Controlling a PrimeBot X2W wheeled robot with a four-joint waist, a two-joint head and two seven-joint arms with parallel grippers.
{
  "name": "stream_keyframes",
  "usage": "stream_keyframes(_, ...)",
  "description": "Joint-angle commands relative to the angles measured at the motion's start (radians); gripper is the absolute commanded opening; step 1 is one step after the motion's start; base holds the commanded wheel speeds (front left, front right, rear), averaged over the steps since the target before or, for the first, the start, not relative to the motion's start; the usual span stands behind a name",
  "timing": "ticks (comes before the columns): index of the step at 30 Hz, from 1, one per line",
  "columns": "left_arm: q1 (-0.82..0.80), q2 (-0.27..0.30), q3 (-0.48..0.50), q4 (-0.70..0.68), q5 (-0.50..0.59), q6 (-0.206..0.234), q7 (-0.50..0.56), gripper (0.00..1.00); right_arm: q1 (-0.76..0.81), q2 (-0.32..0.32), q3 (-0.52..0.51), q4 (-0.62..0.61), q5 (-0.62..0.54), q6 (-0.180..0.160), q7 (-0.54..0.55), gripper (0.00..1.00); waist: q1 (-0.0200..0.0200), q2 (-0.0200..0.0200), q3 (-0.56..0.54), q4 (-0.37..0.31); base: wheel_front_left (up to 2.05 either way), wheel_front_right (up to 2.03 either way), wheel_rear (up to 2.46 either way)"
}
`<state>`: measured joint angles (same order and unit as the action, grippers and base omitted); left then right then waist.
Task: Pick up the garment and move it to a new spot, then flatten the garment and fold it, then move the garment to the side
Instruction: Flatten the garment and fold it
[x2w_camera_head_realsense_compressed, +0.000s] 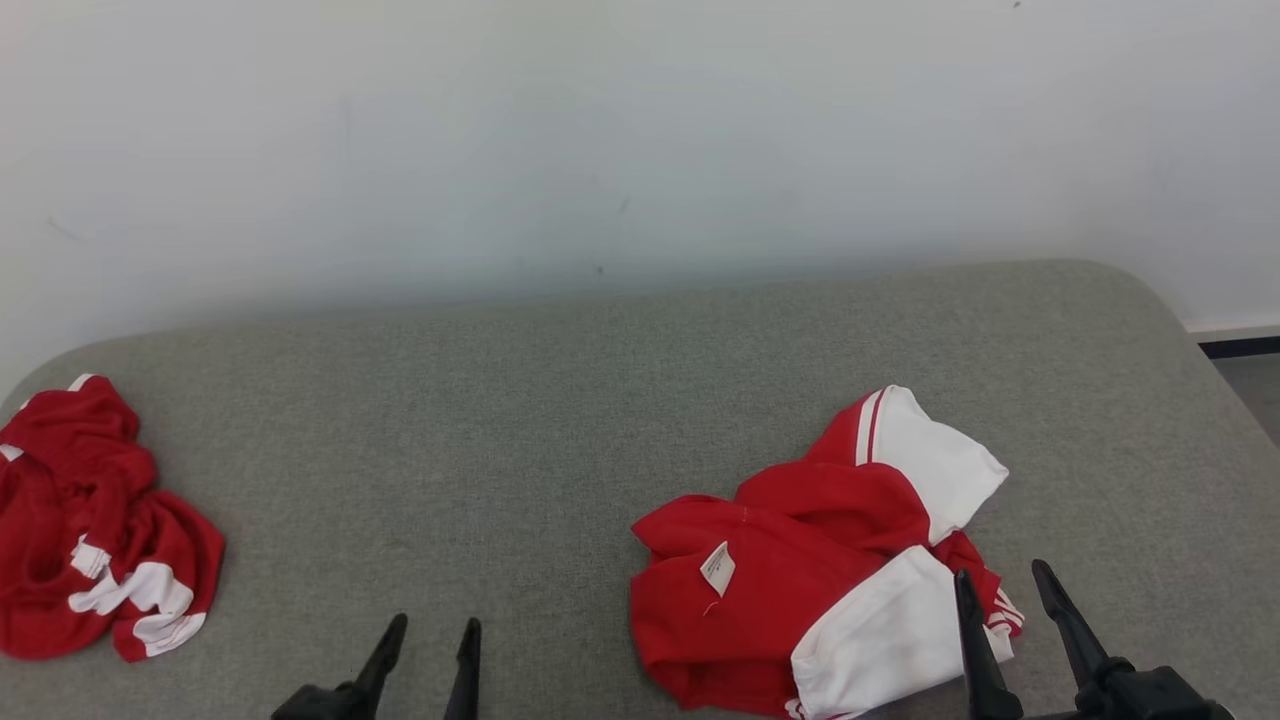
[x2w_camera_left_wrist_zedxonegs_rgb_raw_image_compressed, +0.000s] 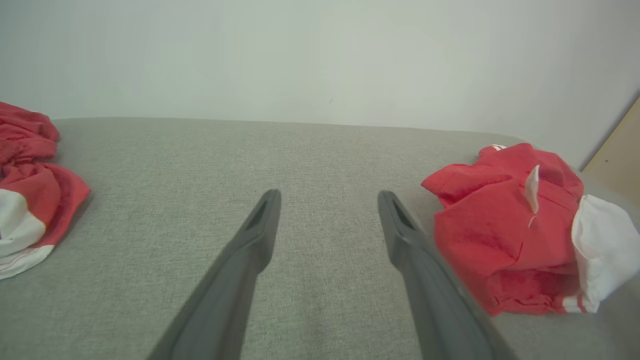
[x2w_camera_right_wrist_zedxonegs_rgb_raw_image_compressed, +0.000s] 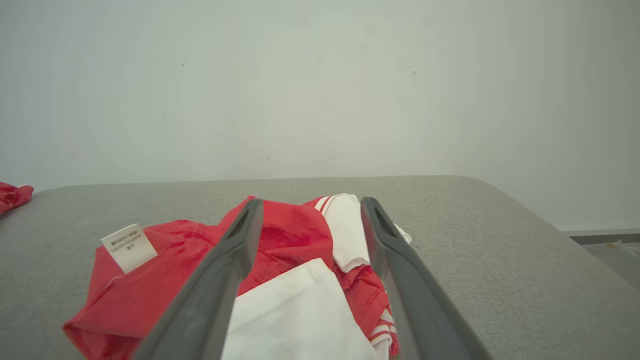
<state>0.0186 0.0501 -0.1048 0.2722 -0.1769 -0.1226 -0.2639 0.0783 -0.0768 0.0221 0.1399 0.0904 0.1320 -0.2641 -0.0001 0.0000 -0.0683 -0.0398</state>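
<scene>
Two spread wide, empty: left gripper (x2w_camera_head_realsense_compressed: 436, 620), right gripper (x2w_camera_head_realsense_compressed: 1001, 567) over garment (x2w_camera_head_realsense_compressed: 800, 540); white label (x2w_camera_head_realsense_compressed: 717, 568) print unreadable.

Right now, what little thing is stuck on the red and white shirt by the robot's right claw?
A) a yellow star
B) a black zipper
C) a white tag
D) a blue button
C: a small white tag sits on the red part of that shirt, and the right wrist view shows it too, with tiny print on it.
</scene>
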Motion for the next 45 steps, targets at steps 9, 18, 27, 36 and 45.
stream_keyframes(9,-0.298,0.001,-0.265,0.191,-0.118,-0.006,0.242,1.0,-0.026,0.011,0.021,0.021,0.027,-0.003,0.0,1.0,0.0001,0.0,0.051,-0.086,0.0,0.0,0.0)
stream_keyframes(18,-0.451,0.006,-0.376,0.254,-0.205,-0.007,0.479,1.0,-0.043,0.012,0.031,0.025,0.032,-0.003,0.0,1.0,0.0001,0.0,0.083,-0.138,0.0,0.0,0.0)
stream_keyframes(27,-0.546,0.001,-0.417,0.283,-0.318,0.067,0.658,1.0,-0.067,0.019,0.064,0.033,0.043,-0.003,0.0,1.0,0.0001,0.0,0.104,-0.173,0.0,0.0,0.0)
stream_keyframes(36,-0.599,0.001,-0.526,0.337,-0.341,0.187,0.738,0.44,-0.084,0.023,0.071,0.037,0.051,-0.003,0.0,1.0,0.0001,0.0,0.119,-0.19,0.0,0.0,0.0)
stream_keyframes(45,-0.633,0.001,-0.49,0.327,-0.353,0.217,0.558,0.0,-0.074,0.025,0.072,0.033,0.049,-0.003,0.0,1.0,0.0001,0.0,0.105,-0.172,0.0,0.0,0.0)
